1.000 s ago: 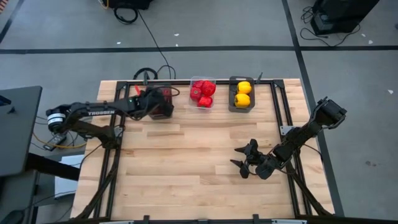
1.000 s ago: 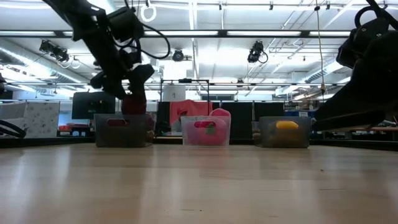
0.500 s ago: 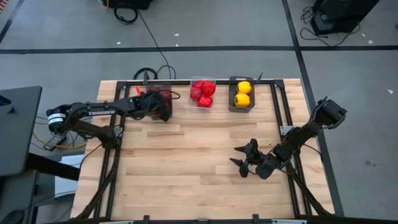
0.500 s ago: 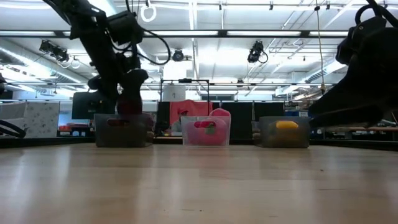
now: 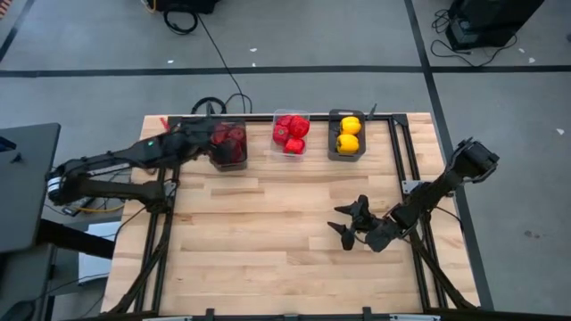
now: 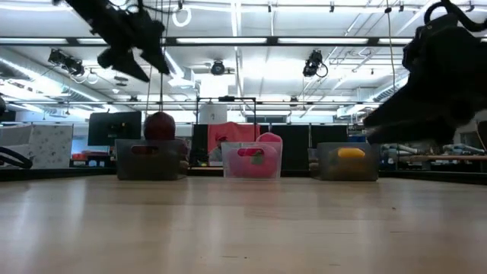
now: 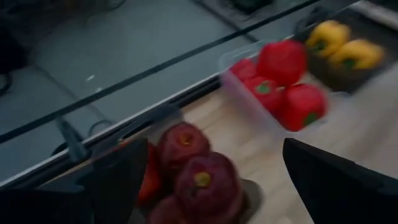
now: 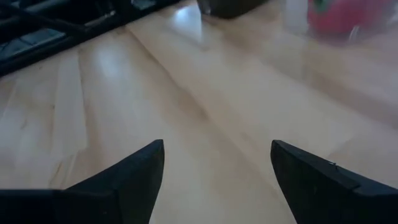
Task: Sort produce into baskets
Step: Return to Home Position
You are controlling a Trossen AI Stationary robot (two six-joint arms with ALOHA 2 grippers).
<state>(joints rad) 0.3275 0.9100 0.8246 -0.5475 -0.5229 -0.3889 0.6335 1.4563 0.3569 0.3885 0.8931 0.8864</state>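
The left arm [image 5: 134, 159] is holding its jaws released and empty, raised beside the left dark bin [image 5: 230, 165], where the maroon apples [image 7: 199, 177] are lying. The clear bin [image 5: 308, 147] is holding the red peppers [image 5: 291, 132], and the right dark bin [image 5: 332, 152] the yellow peppers [image 5: 347, 134]. With sorting apparently complete, the right arm [image 5: 428, 201] is waiting over the bare table [image 5: 268, 241], jaws spread.

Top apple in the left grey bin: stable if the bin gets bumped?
Likely not: the apple is round and heaped above the bin rim, so it may roll off. Smooth skin probably makes it slippery to pinch.
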